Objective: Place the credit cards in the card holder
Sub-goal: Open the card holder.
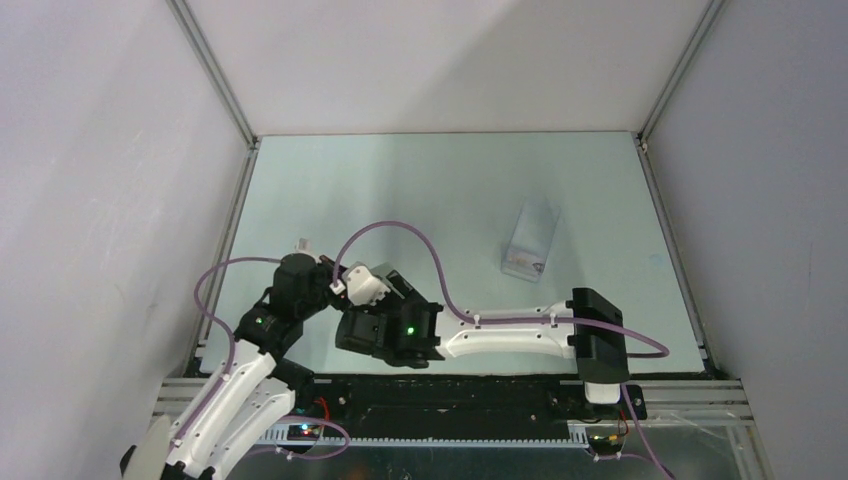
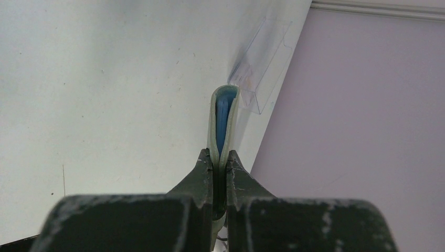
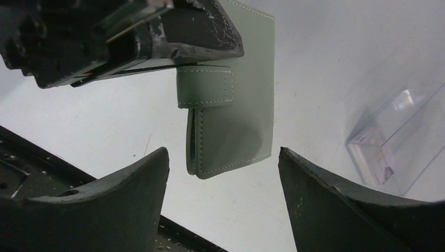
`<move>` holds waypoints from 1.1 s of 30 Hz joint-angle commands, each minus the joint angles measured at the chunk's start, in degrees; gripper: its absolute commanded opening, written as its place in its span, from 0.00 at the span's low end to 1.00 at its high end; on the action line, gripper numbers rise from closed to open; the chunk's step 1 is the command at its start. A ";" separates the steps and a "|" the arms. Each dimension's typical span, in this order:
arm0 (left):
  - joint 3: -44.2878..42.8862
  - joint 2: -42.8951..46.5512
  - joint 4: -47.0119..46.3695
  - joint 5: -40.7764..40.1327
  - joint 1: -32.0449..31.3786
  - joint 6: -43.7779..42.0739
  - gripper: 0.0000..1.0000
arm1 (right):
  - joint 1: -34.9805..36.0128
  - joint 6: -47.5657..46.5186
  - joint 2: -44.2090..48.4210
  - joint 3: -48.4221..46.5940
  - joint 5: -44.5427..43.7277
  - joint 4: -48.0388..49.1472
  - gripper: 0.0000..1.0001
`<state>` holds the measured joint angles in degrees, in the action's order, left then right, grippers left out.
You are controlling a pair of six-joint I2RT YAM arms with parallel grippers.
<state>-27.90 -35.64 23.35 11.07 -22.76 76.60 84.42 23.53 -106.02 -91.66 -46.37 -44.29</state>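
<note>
My left gripper (image 2: 220, 157) is shut on the card holder (image 2: 225, 105), a grey folded wallet seen edge-on with its light-blue inside showing, and holds it above the table. In the right wrist view the wallet (image 3: 241, 105) hangs closed, strap side facing, from the left fingers (image 3: 199, 31). My right gripper (image 3: 223, 157) is open and empty, its jaws wide apart just short of the wallet's lower edge. In the top view both grippers meet near the front middle: left (image 1: 400, 292), right (image 1: 375, 335). No loose credit cards show.
A clear plastic case (image 1: 530, 240) lies on the pale table (image 1: 420, 190) right of centre, something pale and pinkish in its near end (image 3: 378, 163); it also shows in the left wrist view (image 2: 262, 68). Grey walls enclose the table; a black rail (image 1: 450, 395) runs along the front.
</note>
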 commanded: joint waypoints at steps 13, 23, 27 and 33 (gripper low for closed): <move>-0.33 5.40 -0.86 3.45 -0.27 4.24 0.07 | 0.35 -7.43 -3.23 -0.52 -13.78 7.56 0.02; -0.65 8.82 -0.87 0.83 -0.27 -2.45 0.78 | -2.53 -2.29 3.29 1.98 0.78 4.88 0.00; -2.71 7.19 -0.98 1.69 -0.26 -7.89 0.81 | -9.20 3.02 13.92 10.03 19.23 9.74 0.00; -5.85 4.75 -1.47 5.08 -0.26 -15.55 0.86 | -28.24 10.31 34.51 29.45 51.88 22.27 0.00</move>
<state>-29.82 -29.76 24.16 12.80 -22.76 68.73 65.54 27.05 -82.83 -70.39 -19.05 -32.05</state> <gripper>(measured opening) 0.847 0.077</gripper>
